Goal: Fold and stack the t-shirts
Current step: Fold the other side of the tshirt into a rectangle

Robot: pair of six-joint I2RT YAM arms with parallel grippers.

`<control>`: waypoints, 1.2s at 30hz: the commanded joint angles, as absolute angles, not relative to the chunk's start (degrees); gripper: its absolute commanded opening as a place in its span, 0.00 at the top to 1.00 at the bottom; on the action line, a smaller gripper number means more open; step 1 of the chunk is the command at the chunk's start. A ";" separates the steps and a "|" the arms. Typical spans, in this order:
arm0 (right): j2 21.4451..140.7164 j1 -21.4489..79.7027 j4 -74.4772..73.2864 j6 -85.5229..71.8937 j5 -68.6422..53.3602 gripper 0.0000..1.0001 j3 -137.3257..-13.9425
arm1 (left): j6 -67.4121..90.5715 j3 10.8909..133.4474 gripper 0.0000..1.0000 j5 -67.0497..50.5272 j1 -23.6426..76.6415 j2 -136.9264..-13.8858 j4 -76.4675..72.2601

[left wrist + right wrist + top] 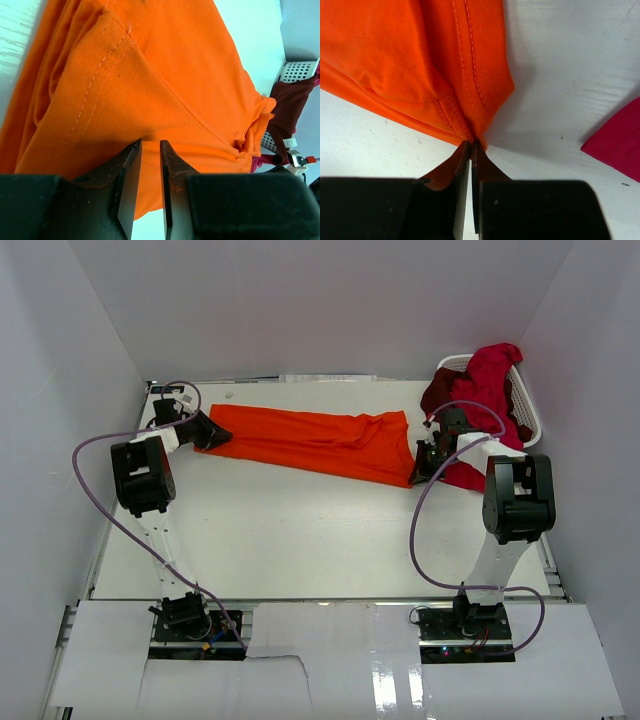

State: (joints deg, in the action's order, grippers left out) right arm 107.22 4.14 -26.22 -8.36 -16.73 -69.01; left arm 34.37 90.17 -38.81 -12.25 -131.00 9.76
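— Where's the room to move?
— The near half of the bench (300, 540) is bare.
— And farther back?
— The orange shirt (310, 440) spans it (left pincer (213, 435) to right pincer (420, 468)); the basket (527, 412), red shirts (490, 375) spilling out, crowds the right corner.

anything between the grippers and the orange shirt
Nothing visible. The right gripper is pinched on a hem corner of the orange t-shirt, and the left gripper has its jaws parted over the cloth at the other end. The crimson t-shirt lies beside the right gripper, not between.

No legible text; white tag (290, 143) on maroon shirt (287, 107) unreadable.
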 commanded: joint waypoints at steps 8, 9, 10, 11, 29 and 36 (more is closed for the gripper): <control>106.79 2.99 -31.73 -6.68 -11.69 0.74 -70.75 | 31.02 87.28 0.66 -32.43 -12.66 -128.58 13.80; 106.70 2.99 -31.73 -6.85 -11.60 0.70 -71.01 | 31.29 87.19 0.66 -32.95 -12.66 -128.15 13.45; 106.61 2.99 -31.82 -7.03 -11.43 0.62 -71.89 | 31.55 87.10 0.66 -33.48 -12.66 -127.97 12.49; 106.18 2.99 -32.16 -7.21 -11.16 0.59 -72.50 | 32.42 87.10 0.66 -34.53 -12.66 -127.71 12.13; 103.62 7.99 -35.16 -8.35 -15.73 0.58 -84.20 | 34.81 92.64 0.44 -44.73 -9.85 -114.18 11.87; 106.17 11.42 -33.31 -9.49 -17.14 0.71 -85.51 | 28.75 93.86 0.44 -53.25 -3.26 -114.25 13.00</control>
